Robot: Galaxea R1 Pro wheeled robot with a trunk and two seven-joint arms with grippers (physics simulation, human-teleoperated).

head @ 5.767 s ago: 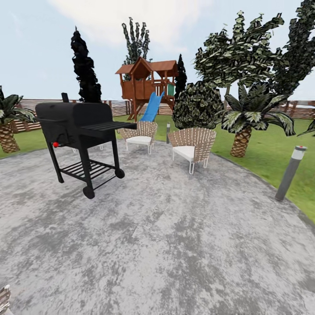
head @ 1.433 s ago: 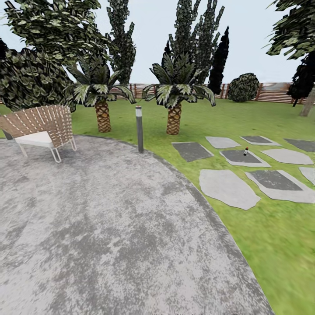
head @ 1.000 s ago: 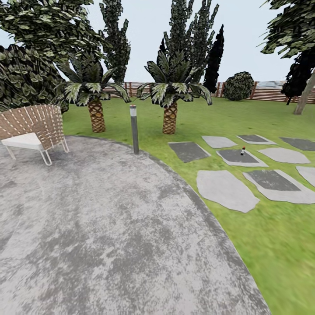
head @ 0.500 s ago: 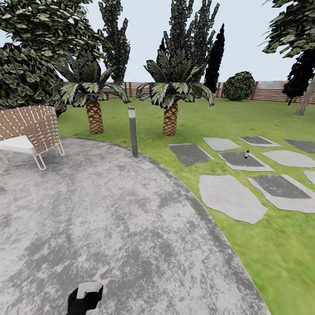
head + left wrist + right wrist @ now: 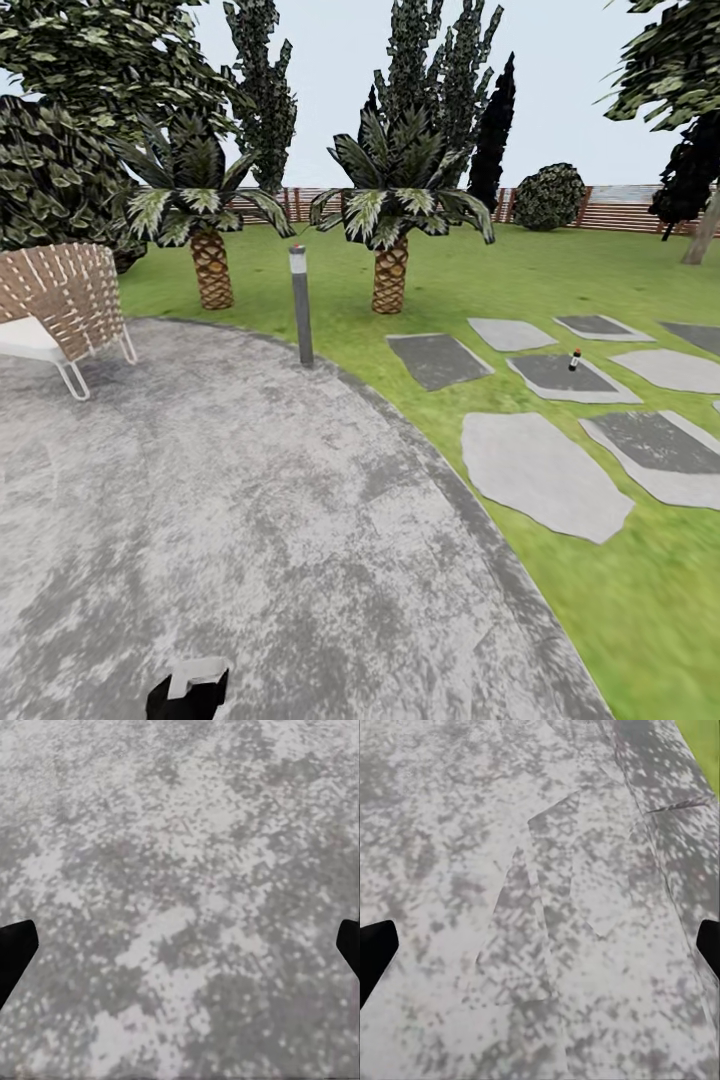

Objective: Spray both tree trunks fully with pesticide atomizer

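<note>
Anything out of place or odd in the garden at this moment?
One thing: a tiny dark bottle, likely the pesticide atomizer, stands upright and alone on a dark stepping stone in the lawn. The wicker chair, lamp post and palms look undisturbed.

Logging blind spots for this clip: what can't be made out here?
- Pesticide atomizer, head view: too small; only a dark speck on a stepping stone.
- Leaning tree trunk, head view: cut off by the edge.
- Left gripper, right gripper, wrist views: fingertips cropped at the edges.
</note>
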